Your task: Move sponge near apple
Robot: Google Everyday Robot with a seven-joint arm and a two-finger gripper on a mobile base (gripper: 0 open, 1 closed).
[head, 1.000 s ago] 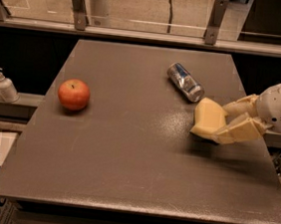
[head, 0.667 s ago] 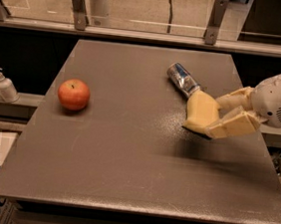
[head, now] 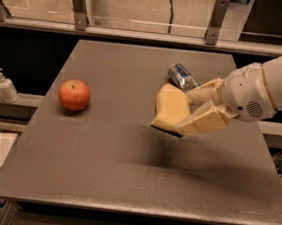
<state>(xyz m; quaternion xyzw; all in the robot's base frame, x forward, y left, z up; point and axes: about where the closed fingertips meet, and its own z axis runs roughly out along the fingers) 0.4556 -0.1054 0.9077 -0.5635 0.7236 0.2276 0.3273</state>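
Since one second ago the gripper and the sponge have shifted toward the left edge of the counter, away from the right edge, and the sponge now covers part of the view of the can. The jaws are clenched on the sponge, one finger on its upper side and one on its lower side. The sponge is tilted and seems to be held a little above the counter, with a soft shadow under it. It is a little to the right of the middle of the counter. The white arm comes in over the right edge. The apple stands upright near the left edge, about halfway between the far and near edges, well apart from the sponge. The can lies on its side just behind the sponge, toward the far edge. A small pump bottle stands on a ledge beyond the left edge.
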